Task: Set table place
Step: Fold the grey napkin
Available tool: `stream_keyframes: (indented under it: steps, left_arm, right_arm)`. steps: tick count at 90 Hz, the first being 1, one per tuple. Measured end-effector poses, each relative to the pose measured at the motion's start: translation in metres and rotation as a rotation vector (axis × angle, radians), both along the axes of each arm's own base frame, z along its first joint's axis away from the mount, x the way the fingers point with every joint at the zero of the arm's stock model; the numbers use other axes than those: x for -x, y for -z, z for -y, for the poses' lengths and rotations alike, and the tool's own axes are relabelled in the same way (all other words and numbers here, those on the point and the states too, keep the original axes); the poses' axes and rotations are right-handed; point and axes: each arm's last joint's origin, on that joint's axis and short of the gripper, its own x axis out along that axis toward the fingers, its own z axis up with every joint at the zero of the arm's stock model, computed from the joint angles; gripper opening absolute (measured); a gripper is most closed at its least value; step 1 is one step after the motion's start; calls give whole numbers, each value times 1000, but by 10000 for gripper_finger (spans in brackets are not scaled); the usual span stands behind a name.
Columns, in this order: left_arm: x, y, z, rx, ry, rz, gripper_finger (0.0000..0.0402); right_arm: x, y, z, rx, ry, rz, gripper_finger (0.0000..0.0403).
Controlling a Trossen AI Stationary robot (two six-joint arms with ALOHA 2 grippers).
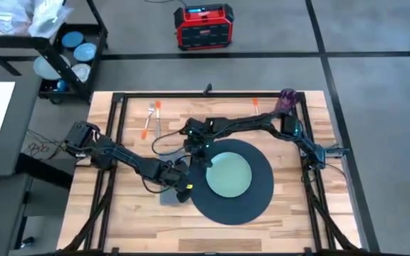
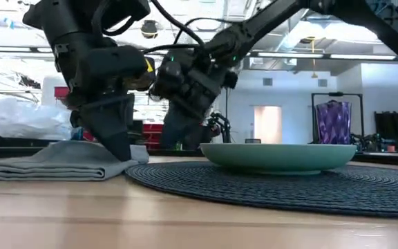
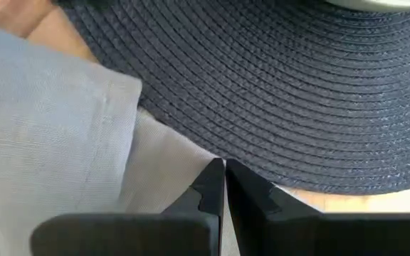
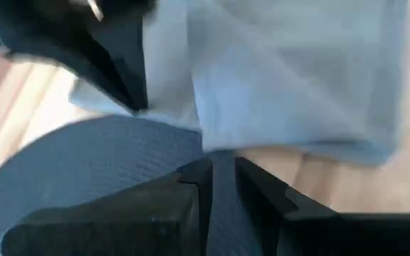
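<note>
The left tool [image 3: 224,171] stands point-down at the edge of the grey napkin [image 3: 55,135], its two fingers pressed together on the cloth's corner, just where the napkin meets the rim of the dark mat [image 3: 276,85]. From the worktop-level camera the same tool [image 2: 119,149] touches the napkin [image 2: 54,162], which lies in soft low folds on the worktop [image 2: 185,221], left of the mat [image 2: 289,183].

The cloth looks thin, light and limp. It will likely sag, crease and drag rather than slide as one piece, so a pinch at a corner or hem, lifted clear before moving, seems the safest hold; a grip in the middle would probably bunch it.

A little farther in, the right tool [image 4: 216,167] hangs over the mat's far-left rim, its fingers close with only a narrow gap and nothing between them.

Beyond, the pale green plate [image 1: 228,176] sits on the mat; being hard and probably smooth, it would need a rim grip. At the far edge lie the orange-handled fork [image 1: 148,117] and the purple cup [image 1: 287,98].
</note>
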Motion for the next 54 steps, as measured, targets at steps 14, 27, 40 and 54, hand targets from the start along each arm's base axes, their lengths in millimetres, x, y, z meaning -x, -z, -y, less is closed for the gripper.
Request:
stream_keyframes:
  steps: [14,27,40,54]
  left_arm:
    - [0,0,0,2,-4,2,0]
    - [-1,0,0,6,-5,11,0]
    - [-2,-1,1,9,-5,21,0]
    - [-2,-1,1,10,-5,23,0]
  right_arm:
    - [-4,-3,-11,-15,-41,25,52]
    - [-5,-3,-15,-21,-48,28,52]
    - [-7,-4,-20,0,-43,42,51]
    - [-10,-5,-23,3,-20,58,40]
